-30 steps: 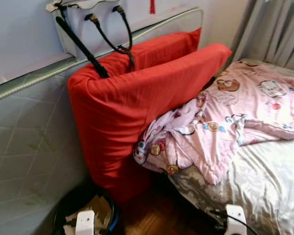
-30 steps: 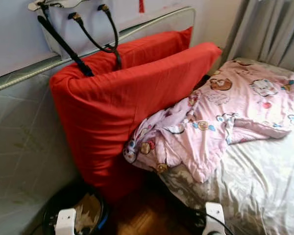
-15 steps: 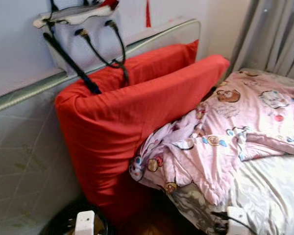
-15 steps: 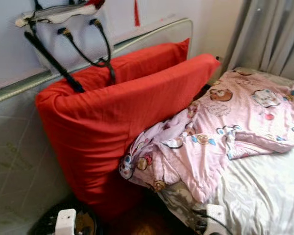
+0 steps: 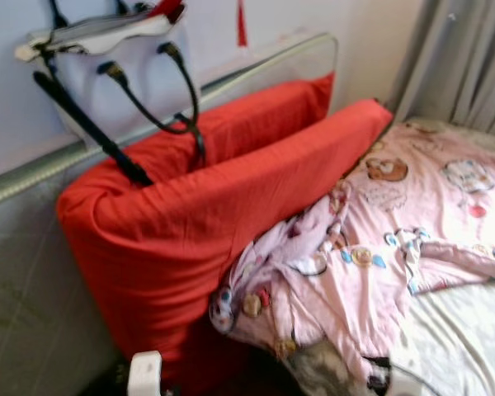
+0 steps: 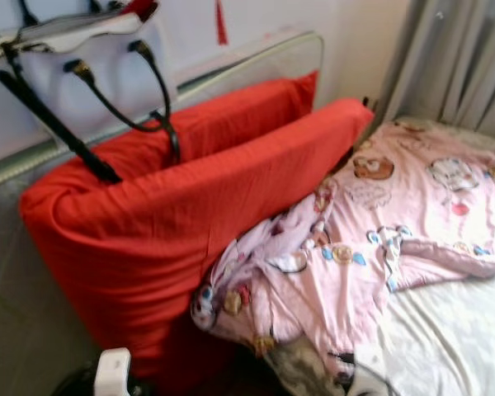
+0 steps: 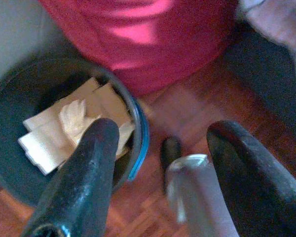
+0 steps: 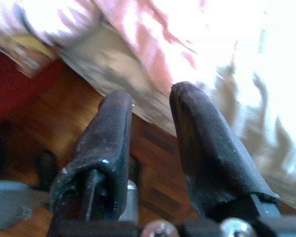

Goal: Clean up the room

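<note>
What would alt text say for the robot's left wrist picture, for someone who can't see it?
Two black fingers of the left end effector, spread apart with nothing between them, hang over a dark round bin holding crumpled paper. The bin sits on a wooden floor beside a big red cushion.

The bed (image 5: 466,346) fills the lower right of the frame, with a pink cartoon-print blanket (image 5: 379,247) rumpled on its pale sheet. One folded red cushion leans at its left edge.
</note>
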Controlling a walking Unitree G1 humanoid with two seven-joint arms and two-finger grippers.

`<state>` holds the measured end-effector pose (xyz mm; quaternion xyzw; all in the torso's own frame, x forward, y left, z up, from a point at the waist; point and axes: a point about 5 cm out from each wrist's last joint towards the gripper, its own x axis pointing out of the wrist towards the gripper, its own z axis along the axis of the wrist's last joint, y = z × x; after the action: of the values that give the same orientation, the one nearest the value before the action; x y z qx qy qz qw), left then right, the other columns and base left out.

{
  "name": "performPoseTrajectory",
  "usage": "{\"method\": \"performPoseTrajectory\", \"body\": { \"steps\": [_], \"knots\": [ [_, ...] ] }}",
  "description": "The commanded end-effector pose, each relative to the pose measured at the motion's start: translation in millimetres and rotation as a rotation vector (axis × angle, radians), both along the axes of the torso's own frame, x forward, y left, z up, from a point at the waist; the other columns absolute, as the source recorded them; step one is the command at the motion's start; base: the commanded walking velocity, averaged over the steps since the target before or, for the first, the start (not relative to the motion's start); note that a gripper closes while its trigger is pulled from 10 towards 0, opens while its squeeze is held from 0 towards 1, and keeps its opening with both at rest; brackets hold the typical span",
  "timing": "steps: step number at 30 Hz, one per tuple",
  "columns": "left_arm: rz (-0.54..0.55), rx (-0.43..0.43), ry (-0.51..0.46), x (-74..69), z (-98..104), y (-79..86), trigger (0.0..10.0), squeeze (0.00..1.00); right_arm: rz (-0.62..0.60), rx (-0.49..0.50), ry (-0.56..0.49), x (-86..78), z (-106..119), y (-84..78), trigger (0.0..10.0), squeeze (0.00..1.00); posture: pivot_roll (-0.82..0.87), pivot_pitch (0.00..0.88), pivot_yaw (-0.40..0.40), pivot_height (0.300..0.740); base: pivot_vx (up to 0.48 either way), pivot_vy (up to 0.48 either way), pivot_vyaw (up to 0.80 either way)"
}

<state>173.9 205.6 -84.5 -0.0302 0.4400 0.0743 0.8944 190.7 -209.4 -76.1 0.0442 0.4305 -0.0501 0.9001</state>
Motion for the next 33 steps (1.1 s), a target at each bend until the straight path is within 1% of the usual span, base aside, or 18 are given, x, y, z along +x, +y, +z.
{"method": "performPoseTrajectory", "body": {
  "steps": [1,8,13,14,18,20,22,27,28,29,30,31,33],
  "knots": [
    [-0.011,-0.009,-0.014,6.1,1.9,-5.6,10.0,0.0,-0.019,-0.023,0.017,-7.6,-1.5,-11.1,10.0,0.0,-0.09,0.0,0.023,0.74,0.0,0.0,0.0],
    [-0.009,-0.014,-0.025,6.6,2.2,-6.7,10.0,0.0,-0.046,-0.019,-0.001,-7.2,-0.7,-12.5,10.0,0.0,-0.09,0.0,0.02,0.74,0.0,0.0,0.0],
    [-0.027,-0.001,-0.021,6.6,2.2,-6.8,10.0,0.0,-0.042,-0.021,-0.001,-7.4,-0.7,-12.8,10.0,0.0,-0.09,0.0,0.018,0.74,0.0,0.0,0.0],
    [-0.03,0.003,-0.02,6.5,2.1,-6.8,10.0,0.0,-0.037,-0.022,0.0,-7.5,-0.7,-12.8,10.0,0.0,-0.09,0.0,0.018,0.74,0.0,-0.409,0.0],
    [-0.017,-0.001,-0.024,5.8,1.9,-6.6,10.0,0.0,-0.025,-0.028,-0.009,-7.1,-0.3,-12.7,10.0,0.0,-0.09,0.0,0.019,0.74,0.0,-0.102,0.0],
    [0.006,-0.015,-0.039,5.7,2.3,-6.2,10.0,0.0,-0.04,-0.016,-0.042,-5.6,1.1,-12.2,10.0,0.0,-0.1,0.0,0.028,0.74,0.0,0.0,0.0],
    [0.038,-0.034,-0.068,6.3,3.4,-5.4,10.0,0.0,-0.029,0.003,-0.083,-2.9,3.3,-10.1,10.0,0.0,-0.12,0.0,0.036,0.74,0.0,0.0,0.0],
    [0.062,-0.047,-0.101,7.3,4.9,-4.5,10.0,0.0,-0.023,0.02,-0.125,-0.3,5.6,-8.5,10.0,0.0,-0.12,0.0,0.042,0.74,0.0,0.0,0.0],
    [0.085,-0.054,-0.123,7.8,5.9,-3.8,10.0,0.0,0.005,0.032,-0.211,17.7,14.8,3.7,10.0,0.0,-0.12,0.0,0.041,0.74,0.0,0.0,0.0],
    [0.091,-0.055,-0.13,8.0,6.2,-3.7,10.0,0.0,0.023,0.04,-0.265,29.9,21.7,12.7,10.0,0.0,-0.12,0.0,0.041,0.74,0.0,0.0,0.0],
    [0.101,-0.059,-0.141,8.1,6.7,-3.5,10.0,0.0,0.044,0.035,-0.327,45.5,31.8,21.0,10.0,0.0,-0.12,0.0,0.041,0.74,0.0,0.0,0.0],
    [0.106,-0.062,-0.15,8.3,7.1,-3.5,10.0,0.0,0.06,0.03,-0.373,56.3,39.7,26.0,10.0,0.0,-0.12,0.0,0.039,0.74,0.0,0.0,0.0],
    [0.103,-0.064,-0.177,9.2,8.5,-3.7,10.0,0.0,0.092,0.024,-0.427,65.5,48.3,28.9,10.0,0.0,-0.12,0.0,0.036,0.74,0.0,0.0,0.0]
  ]
}}
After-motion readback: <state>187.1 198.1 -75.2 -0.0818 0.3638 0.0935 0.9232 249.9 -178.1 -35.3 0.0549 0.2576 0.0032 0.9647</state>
